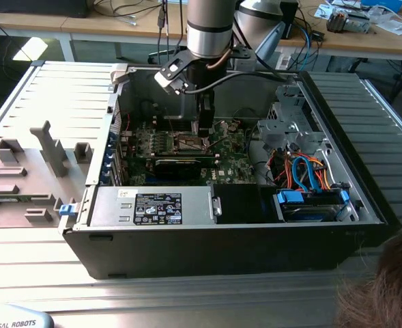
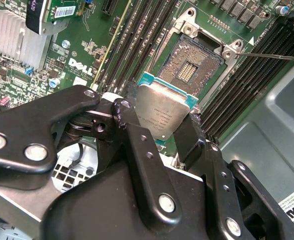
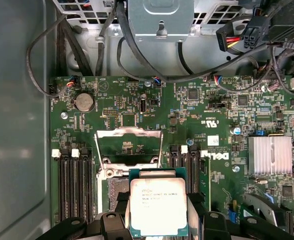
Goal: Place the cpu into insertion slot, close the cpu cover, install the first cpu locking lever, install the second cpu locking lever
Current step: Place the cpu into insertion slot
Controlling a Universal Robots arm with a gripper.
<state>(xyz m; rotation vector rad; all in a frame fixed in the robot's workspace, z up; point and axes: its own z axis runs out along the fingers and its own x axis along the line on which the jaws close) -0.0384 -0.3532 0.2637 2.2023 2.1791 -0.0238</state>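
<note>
gripper [image 2: 159, 121] fingers clamped on cpu [image 2: 162, 109] edges, cpu held just above insertion slot [image 2: 190, 67], not seated. cpu cover [image 3: 129, 132] flipped open beside the slot.

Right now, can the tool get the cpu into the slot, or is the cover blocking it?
Likely yes. The tool is shut on the cpu close to the slot; the slot's contacts lie bare, the cover is swung up clear of it, and nothing lies between them.
</note>
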